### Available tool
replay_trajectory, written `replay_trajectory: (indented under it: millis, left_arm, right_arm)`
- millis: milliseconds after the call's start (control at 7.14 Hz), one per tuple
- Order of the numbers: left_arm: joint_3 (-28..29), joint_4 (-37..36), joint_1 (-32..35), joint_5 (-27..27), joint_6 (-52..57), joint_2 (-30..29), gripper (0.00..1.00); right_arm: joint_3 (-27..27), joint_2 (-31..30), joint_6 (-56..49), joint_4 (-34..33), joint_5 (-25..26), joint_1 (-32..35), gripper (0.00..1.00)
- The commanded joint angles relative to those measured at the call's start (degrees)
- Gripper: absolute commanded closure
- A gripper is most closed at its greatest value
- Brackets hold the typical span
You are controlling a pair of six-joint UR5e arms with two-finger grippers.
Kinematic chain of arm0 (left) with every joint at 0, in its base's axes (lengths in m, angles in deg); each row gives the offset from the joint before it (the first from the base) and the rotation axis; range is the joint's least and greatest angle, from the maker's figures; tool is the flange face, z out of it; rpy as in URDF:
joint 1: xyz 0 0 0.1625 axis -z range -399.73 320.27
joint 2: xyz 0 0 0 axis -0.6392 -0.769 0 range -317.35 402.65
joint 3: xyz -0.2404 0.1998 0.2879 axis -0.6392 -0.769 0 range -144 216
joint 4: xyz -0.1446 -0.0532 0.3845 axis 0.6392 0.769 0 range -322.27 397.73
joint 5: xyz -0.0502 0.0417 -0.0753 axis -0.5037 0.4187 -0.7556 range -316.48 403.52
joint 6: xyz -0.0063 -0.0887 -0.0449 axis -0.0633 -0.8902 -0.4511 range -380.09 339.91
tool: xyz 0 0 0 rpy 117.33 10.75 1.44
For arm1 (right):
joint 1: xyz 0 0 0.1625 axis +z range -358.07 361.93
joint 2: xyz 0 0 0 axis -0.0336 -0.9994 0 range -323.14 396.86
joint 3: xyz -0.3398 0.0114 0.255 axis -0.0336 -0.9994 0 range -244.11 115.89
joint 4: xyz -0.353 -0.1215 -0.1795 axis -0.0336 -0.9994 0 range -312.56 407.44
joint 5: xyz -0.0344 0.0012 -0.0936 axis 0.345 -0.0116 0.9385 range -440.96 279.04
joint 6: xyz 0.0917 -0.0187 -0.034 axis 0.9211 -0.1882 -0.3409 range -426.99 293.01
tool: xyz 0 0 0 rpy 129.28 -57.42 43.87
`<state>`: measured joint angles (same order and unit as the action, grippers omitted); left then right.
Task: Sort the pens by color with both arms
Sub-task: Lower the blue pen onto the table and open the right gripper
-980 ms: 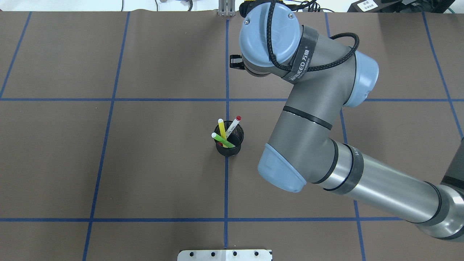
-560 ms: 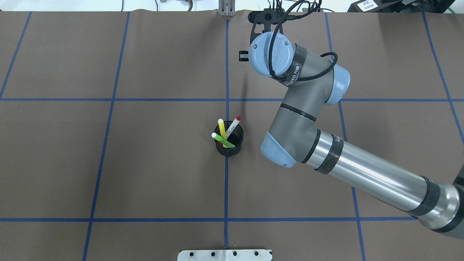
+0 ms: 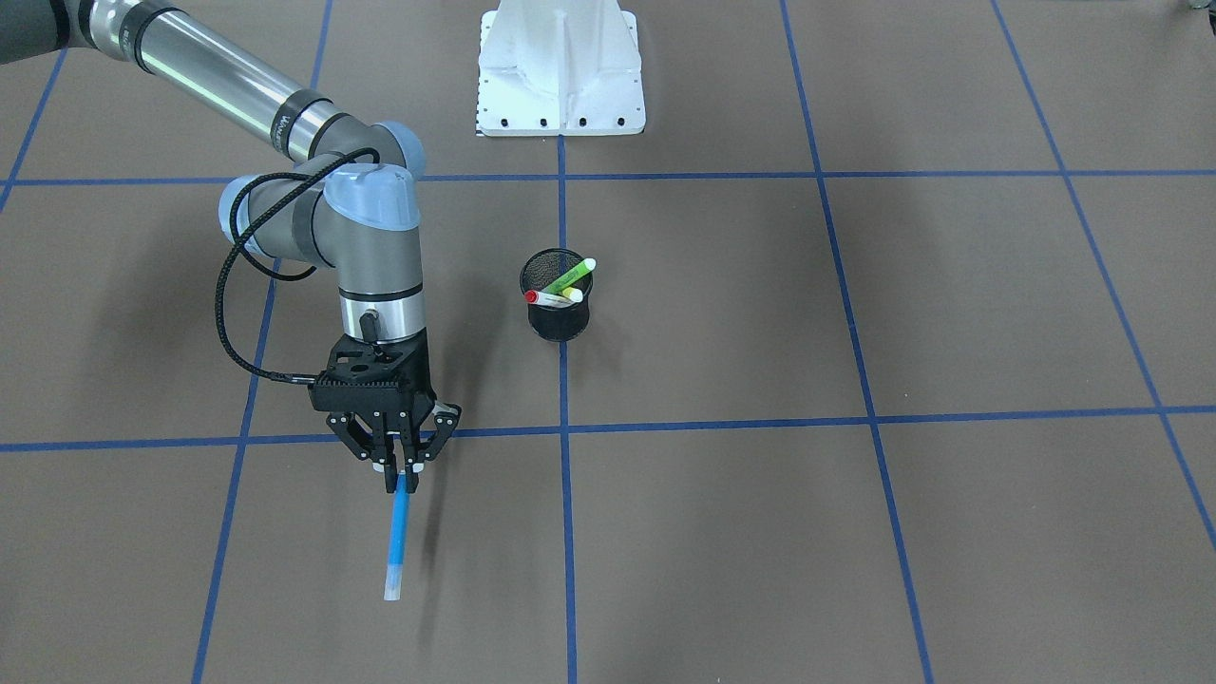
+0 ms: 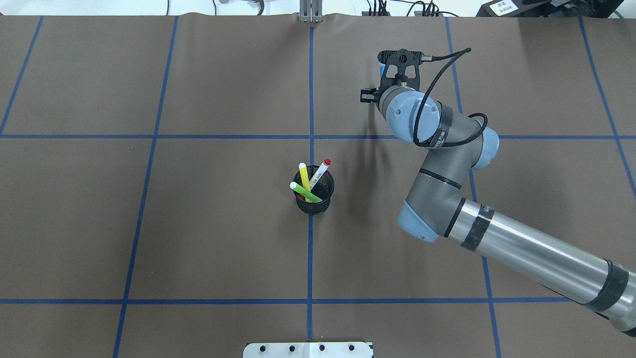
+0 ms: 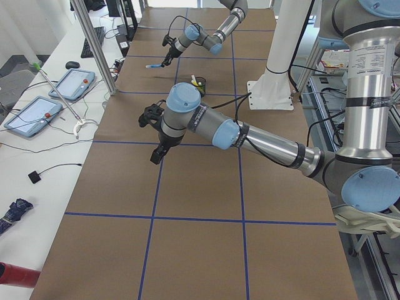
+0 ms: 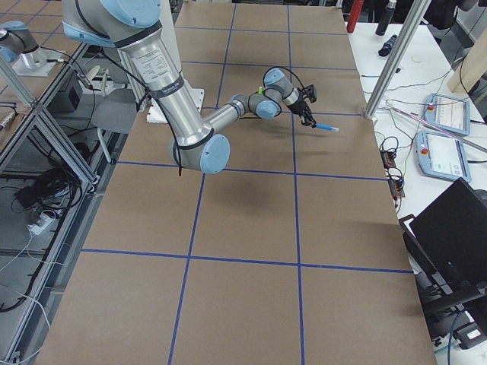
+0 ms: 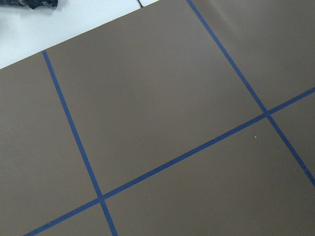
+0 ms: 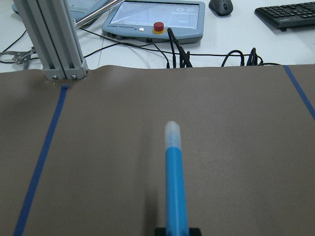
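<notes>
My right gripper (image 3: 400, 483) is shut on one end of the blue pen (image 3: 396, 541), which sticks out nearly level just above the brown mat, far from the cup. The right wrist view shows the same blue pen (image 8: 172, 187) pointing toward the table's far edge. The black mesh cup (image 4: 314, 204) stands at the table's centre, holding the yellow pen (image 4: 304, 176), the white pen with a red cap (image 4: 320, 171) and the light green pen (image 4: 305, 192). My left gripper (image 5: 156, 153) shows only in the exterior left view, hanging over bare mat; I cannot tell if it is open or shut.
Blue tape lines divide the mat into squares. The white pedestal base (image 3: 560, 76) is bolted at the robot's side. Past the far edge stand an aluminium post (image 8: 49, 39), a pendant with a red button (image 8: 157, 19) and loose cables.
The right arm's wrist has swung to the right in the overhead view and sunk lower toward the table. The cup and its three pens have not moved.
</notes>
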<state>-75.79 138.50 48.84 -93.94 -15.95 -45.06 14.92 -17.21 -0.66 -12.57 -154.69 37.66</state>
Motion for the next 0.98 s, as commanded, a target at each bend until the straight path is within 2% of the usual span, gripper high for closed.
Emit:
replay_trajectory:
  millis: [0, 560, 700, 840]
  left_arm:
    - [0.0, 0.0, -0.7, 0.1, -0.1, -0.3, 0.0]
    - [0.1, 0.0, -1.6, 0.1, -1.1, -0.7, 0.0]
    - [0.1, 0.0, -1.6, 0.1, -1.4, -0.8, 0.0]
    - [0.1, 0.0, -1.8, 0.1, -1.4, -0.9, 0.0]
  right_arm:
    - [-1.6, -1.5, 0.6, 3.6, 3.7, -3.0, 1.0]
    - [-2.2, -1.8, 0.6, 3.5, 5.0, -4.5, 1.0]
    - [-2.4, -1.8, 0.6, 3.5, 4.9, -4.5, 0.77]
    - [-2.4, -1.7, 0.5, 3.5, 4.9, -4.7, 0.47]
